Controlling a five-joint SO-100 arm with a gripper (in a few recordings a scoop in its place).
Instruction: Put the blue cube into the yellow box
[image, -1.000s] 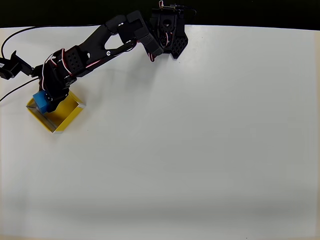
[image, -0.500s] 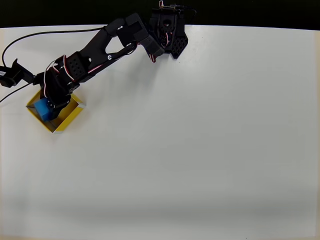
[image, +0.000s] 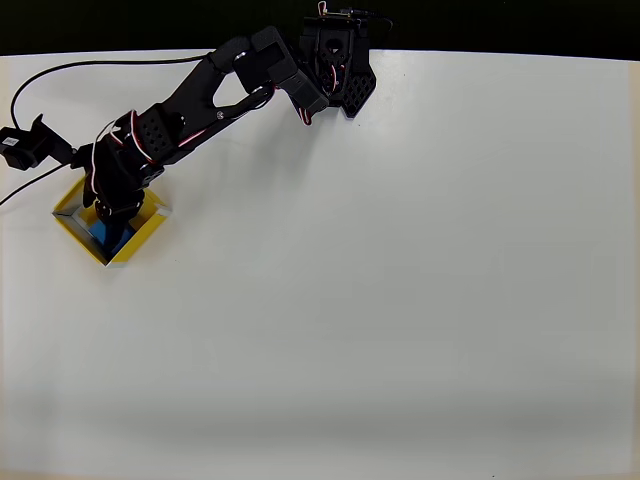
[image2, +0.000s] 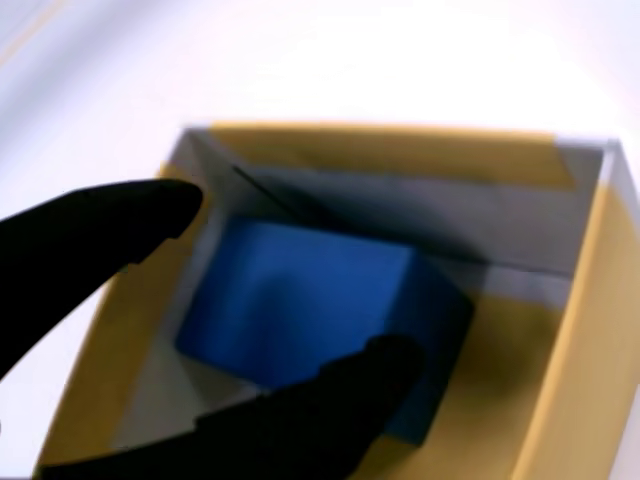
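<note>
Cube (image2: 310, 305) inside box (image: 143, 232), desk's far-left corner | gripper (image2: 280, 300) above it, fingers parted, one over cube, the other off to its side; grip unclear.

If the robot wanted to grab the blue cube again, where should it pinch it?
Best from straight above, pinching two opposite flat side faces of the blue cube. It sits down inside the yellow box, whose walls block a sideways approach. The gripper is above it in the wrist view, one finger over the cube, the other off to its side.

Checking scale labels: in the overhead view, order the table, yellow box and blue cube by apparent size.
1. table
2. yellow box
3. blue cube, partly hidden under the gripper, yet clearly smaller than the box around it.
</note>
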